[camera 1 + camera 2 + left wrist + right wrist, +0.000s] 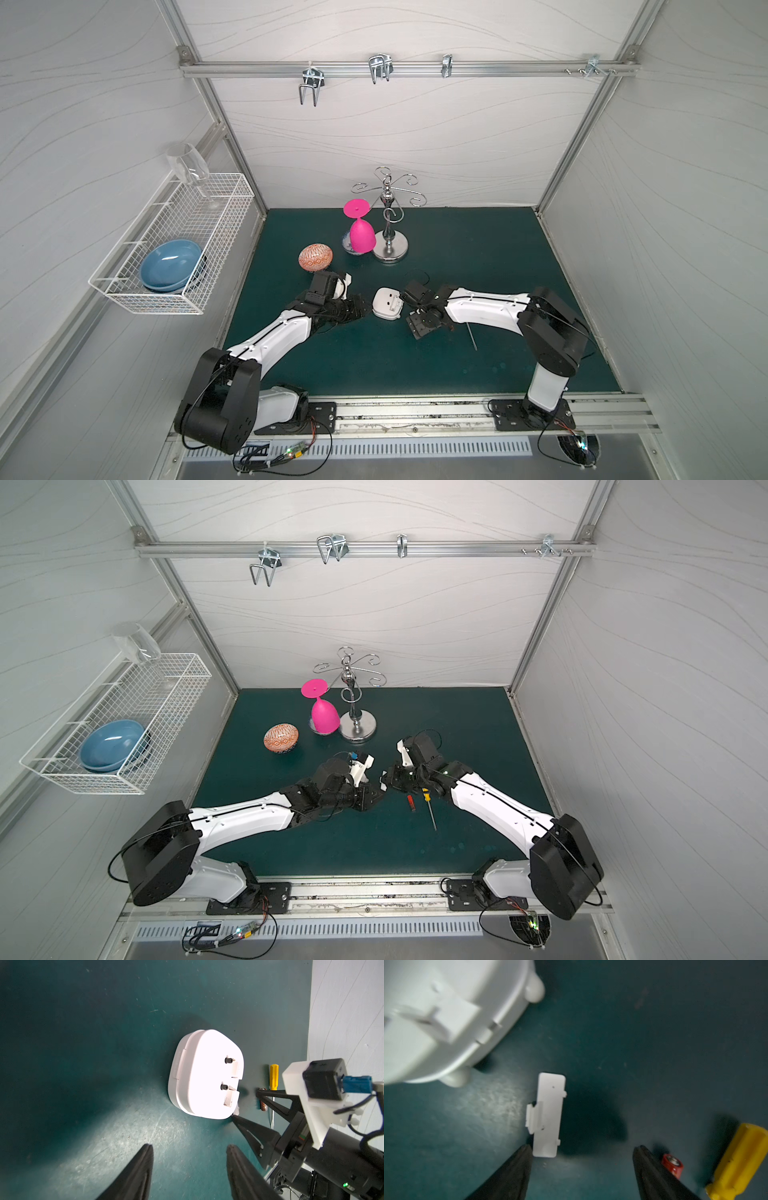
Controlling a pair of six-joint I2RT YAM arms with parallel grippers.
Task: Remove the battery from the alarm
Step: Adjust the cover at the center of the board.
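As the battery (673,1165) is lying on the desk (633,1043), your left fingers (133,1174) and right fingers (508,1174) are standing open and empty.

Bench (478,249): dk green mat, scuffed.
Centre: alarm (387,304) face down; loose white cover (549,1114) just beside.
Rt side: battery (673,1166) next to screwdriver (735,1159).
Rear: patterned egg (315,257), small dish (345,244), chrome stand (390,249).
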